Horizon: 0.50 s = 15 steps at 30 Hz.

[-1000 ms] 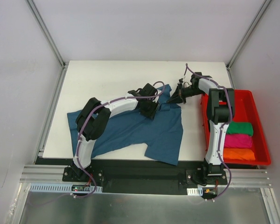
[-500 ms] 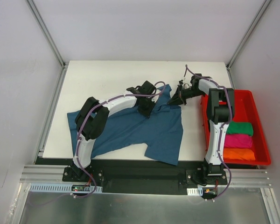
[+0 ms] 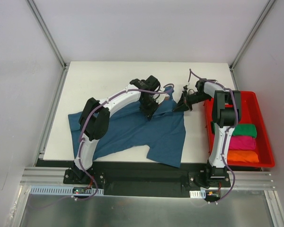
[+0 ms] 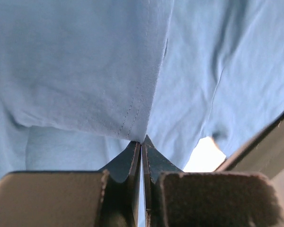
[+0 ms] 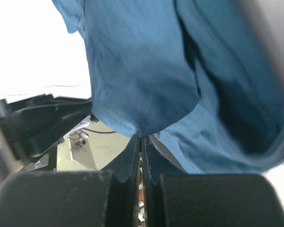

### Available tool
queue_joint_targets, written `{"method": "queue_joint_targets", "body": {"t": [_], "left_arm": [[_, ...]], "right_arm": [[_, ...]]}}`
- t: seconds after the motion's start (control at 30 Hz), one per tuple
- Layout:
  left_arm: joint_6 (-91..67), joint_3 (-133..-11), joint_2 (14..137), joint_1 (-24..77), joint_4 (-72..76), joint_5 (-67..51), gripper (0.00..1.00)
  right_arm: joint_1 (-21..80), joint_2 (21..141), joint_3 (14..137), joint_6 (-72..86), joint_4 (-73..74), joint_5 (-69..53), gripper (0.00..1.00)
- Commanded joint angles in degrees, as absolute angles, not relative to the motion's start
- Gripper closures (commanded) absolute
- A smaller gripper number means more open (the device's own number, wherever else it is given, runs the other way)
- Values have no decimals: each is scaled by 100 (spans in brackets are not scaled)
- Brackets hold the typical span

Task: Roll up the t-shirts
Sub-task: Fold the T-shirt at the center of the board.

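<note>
Pinches teal t-shirt (image 3: 132, 131) at far edge, jaws of left gripper (image 3: 150, 109) and right gripper (image 3: 180, 105) clamped on cloth, likely to straighten it.

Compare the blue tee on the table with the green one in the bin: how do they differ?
The blue t-shirt lies spread and rumpled on the table; the green t-shirt sits as a compact bundle in the red bin. The left pincer and right pincer both pinch the blue t-shirt; no pincer holds the green t-shirt. Both are plain, single-colour fabric.
</note>
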<state>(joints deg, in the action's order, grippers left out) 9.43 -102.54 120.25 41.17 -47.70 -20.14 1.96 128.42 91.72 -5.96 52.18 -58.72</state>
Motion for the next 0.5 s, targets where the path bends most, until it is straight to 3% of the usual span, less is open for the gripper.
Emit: {"method": "queue_joint_targets", "body": {"t": [0.0,0.33,0.47], "left_arm": [[1898,-10599,12392,4122,-6107,-2505,100],[2207,-10740,12516,4113,-6346,-2321,100],[971,-10041,12139,3999,-5838,-2479,79]], "right_arm": [[176,12322,9053,-879,5528,-5704,99],[246,12120,8693,-1204,5783,-5273,99],[281,12138,8736,-1195,5748,-5326,99]]}}
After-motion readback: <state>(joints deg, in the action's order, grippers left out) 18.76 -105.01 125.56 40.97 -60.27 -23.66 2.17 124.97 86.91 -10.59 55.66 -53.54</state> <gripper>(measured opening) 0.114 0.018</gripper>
